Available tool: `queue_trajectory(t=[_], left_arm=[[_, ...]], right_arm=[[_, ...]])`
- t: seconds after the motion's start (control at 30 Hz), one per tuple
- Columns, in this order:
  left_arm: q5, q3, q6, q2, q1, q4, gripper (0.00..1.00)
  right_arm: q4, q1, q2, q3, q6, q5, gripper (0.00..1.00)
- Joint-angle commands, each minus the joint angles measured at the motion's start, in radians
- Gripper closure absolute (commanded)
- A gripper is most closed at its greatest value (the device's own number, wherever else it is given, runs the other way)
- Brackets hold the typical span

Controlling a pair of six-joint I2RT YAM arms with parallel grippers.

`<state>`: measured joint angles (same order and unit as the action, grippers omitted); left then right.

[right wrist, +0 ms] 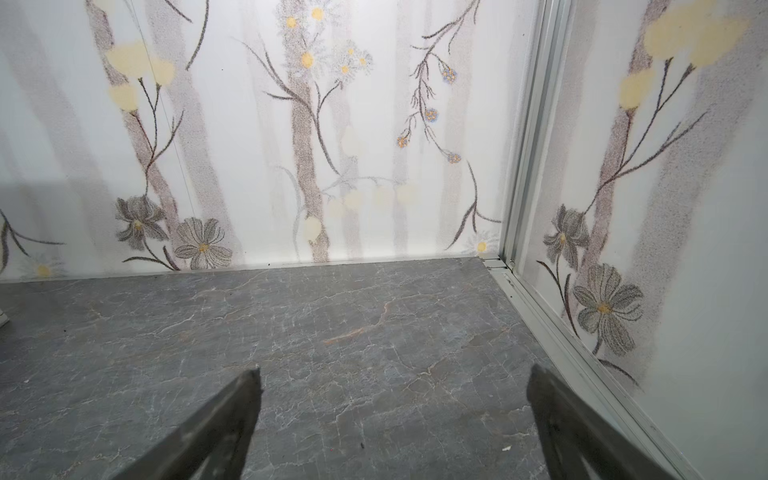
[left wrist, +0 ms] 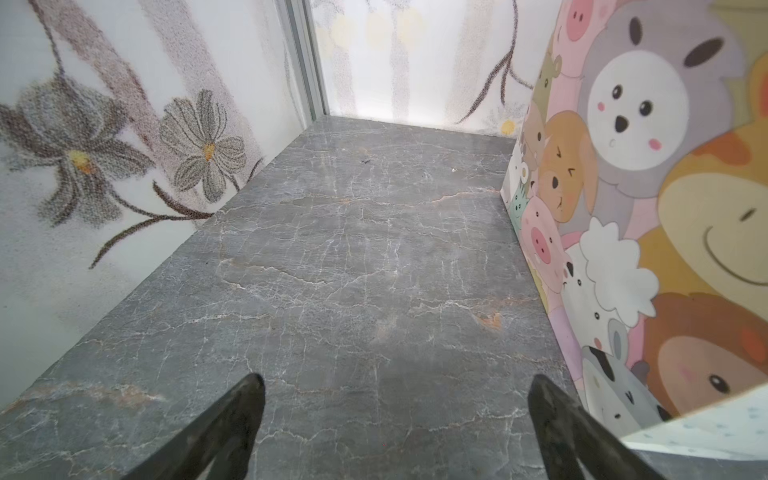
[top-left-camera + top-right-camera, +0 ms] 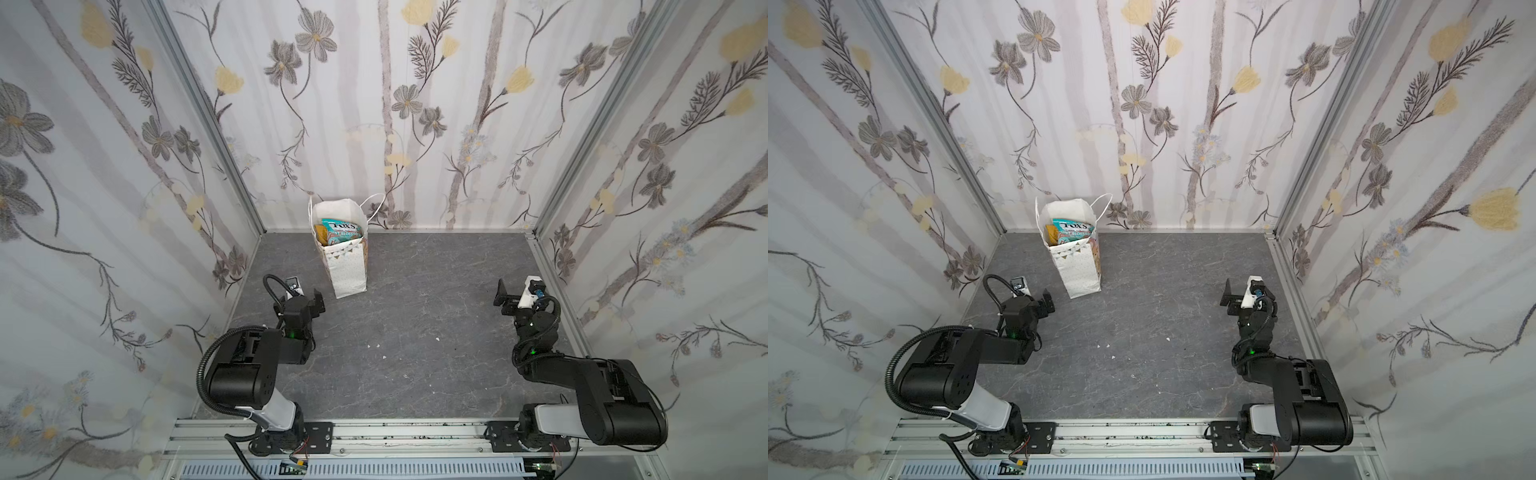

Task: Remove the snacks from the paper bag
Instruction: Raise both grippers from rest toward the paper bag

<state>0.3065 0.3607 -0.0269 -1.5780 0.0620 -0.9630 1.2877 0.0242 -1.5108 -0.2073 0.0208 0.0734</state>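
The white paper bag [image 3: 348, 266] [image 3: 1080, 270] stands upright near the back wall, left of the middle, with its mouth open. The snacks sit inside it: a teal FOX'S packet [image 3: 343, 232] [image 3: 1074, 231] lies on top, a yellow packet [image 3: 321, 233] is beside it, and the others are hidden below. My left gripper [image 3: 313, 302] [image 3: 1045, 305] is open and empty, low over the table just in front and left of the bag. In the left wrist view the bag's cartoon animal side panel [image 2: 623, 216] is close beside the left gripper [image 2: 397, 386]. My right gripper [image 3: 501, 297] [image 3: 1227, 295] [image 1: 395, 382] is open and empty, far to the right.
Floral walls close in the dark marble table [image 3: 415, 332] on three sides, with aluminium posts [image 3: 199, 108] at the back corners. A metal rail [image 3: 395, 434] carrying both arm bases runs along the front. A few small white scraps [image 3: 376, 345] lie mid-table.
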Motion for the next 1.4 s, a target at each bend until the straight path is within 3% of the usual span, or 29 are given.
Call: queue_trajectory(t=[0.0, 0.6, 0.8, 0.87, 0.93, 0.97, 1.07, 1.1, 1.23, 1.37], left_arm=[[0.007, 0.006, -0.008, 0.001, -0.001, -0.008, 0.00], [0.002, 0.003, -0.007, 0.003, 0.000, -0.014, 0.00], [-0.017, -0.057, 0.004, 0.001, 0.000, -0.132, 0.00], [0.001, -0.097, -0.007, 0.032, 0.002, -0.161, 0.00], [0.008, -0.116, 0.025, 0.049, 0.018, -0.219, 0.00], [0.071, -0.118, 0.040, 0.081, 0.045, -0.203, 0.00], [0.195, -0.110, 0.101, 0.266, 0.128, -0.050, 0.00], [0.214, -0.088, 0.062, 0.361, 0.141, 0.050, 0.00], [0.072, 0.040, -0.165, 0.661, 0.133, 0.465, 0.00], [-0.048, 0.259, -0.369, 0.757, 0.134, 0.818, 0.00]], right_arm=[[0.010, 0.002, 0.003, 0.000, -0.011, -0.001, 0.00], [0.015, 0.002, 0.004, 0.003, -0.013, 0.000, 0.00], [0.010, 0.006, 0.031, 0.010, -0.007, 0.014, 0.00], [-0.097, 0.017, 0.118, -0.003, -0.008, 0.045, 0.00], [-0.376, 0.022, 0.252, -0.079, 0.041, 0.075, 0.00], [-0.512, 0.023, 0.303, -0.124, 0.075, 0.074, 0.00], [-0.853, 0.028, 0.417, -0.274, 0.280, 0.068, 0.00], [-0.976, 0.029, 0.433, -0.340, 0.369, 0.035, 0.02], [-1.333, 0.114, 0.389, -0.629, 0.478, -0.094, 0.08], [-1.492, 0.298, 0.292, -0.854, 0.479, -0.100, 0.09]])
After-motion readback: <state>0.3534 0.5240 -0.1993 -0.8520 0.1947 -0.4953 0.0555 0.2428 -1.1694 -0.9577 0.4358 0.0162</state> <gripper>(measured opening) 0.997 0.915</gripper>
